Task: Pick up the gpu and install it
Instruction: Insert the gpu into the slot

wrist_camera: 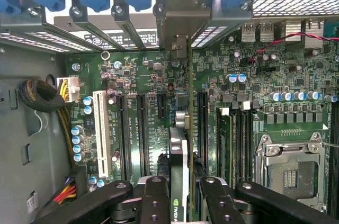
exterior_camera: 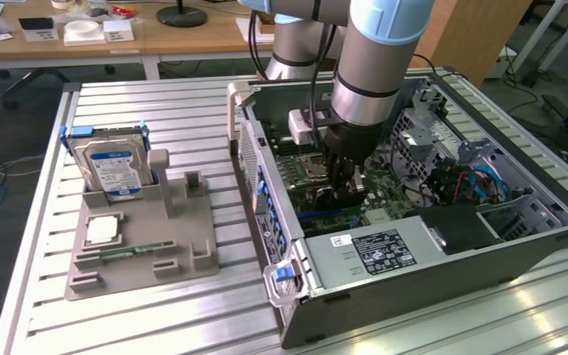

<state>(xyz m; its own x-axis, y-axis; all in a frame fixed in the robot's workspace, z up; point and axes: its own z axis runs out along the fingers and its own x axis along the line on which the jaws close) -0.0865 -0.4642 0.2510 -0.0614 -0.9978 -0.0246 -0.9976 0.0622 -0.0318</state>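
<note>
Gripper (wrist_camera: 180,189) clamps the gpu (wrist_camera: 180,144) edge-on above the motherboard (wrist_camera: 132,75), mid-install at the computer case's (exterior_camera: 442,274) nine o'clock side; seating likely needs straight alignment over the slot.

Arm casing: my links are smooth silver-grey tubes, round in section.
Joint cap: a pale blue cover sits on the joint above my forearm.
Seam ring: a thin black band circles my lower link.
Base: a wide silver-grey cylinder with a black ring.
Cables: black cables run down beside my base and along my arm.
Wrist box: a small white-grey block is fixed at my wrist, with a dark face.
Gripper (exterior_camera: 346,194): black all over, narrow and long.
Fingers (wrist_camera: 154,203): matt black bars with round bolt holes along them.
Linkages: black rounded arms with silver pivot screws at the finger roots.
</note>
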